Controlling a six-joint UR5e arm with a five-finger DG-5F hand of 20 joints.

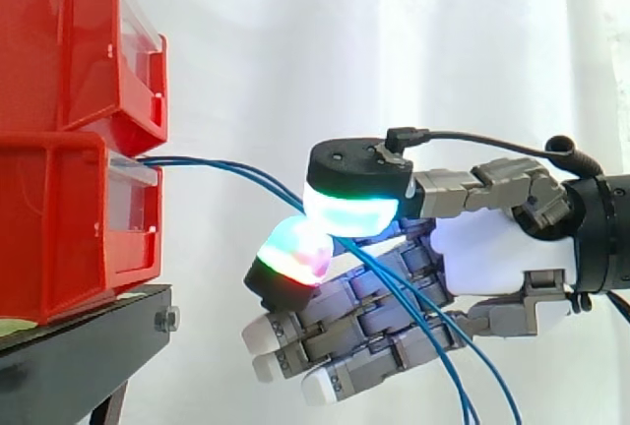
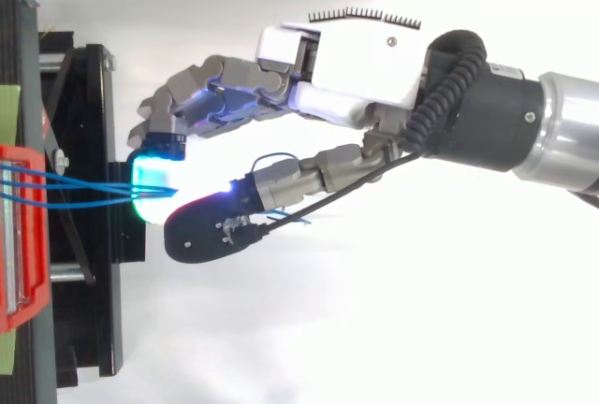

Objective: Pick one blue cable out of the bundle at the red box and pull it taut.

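Fingers (image 1: 291, 251) and thumb pad (image 1: 352, 207) are pressed together on the blue cable (image 1: 236, 169), right of the lower red box (image 1: 59, 218); the other fingers lie straight and idle below. Cannot tell whether one strand or several are pinched. The hand (image 1: 492, 248) sits level with the bundle's exit, likely so a rightward pull tightens it. Strands sag past the palm, slack. Count: three strands seen from above, two red boxes stacked, one black stand (image 1: 89, 332).

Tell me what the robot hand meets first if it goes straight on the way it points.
Probably the lower red bin's front, where the blue cables emerge; depth is unclear.
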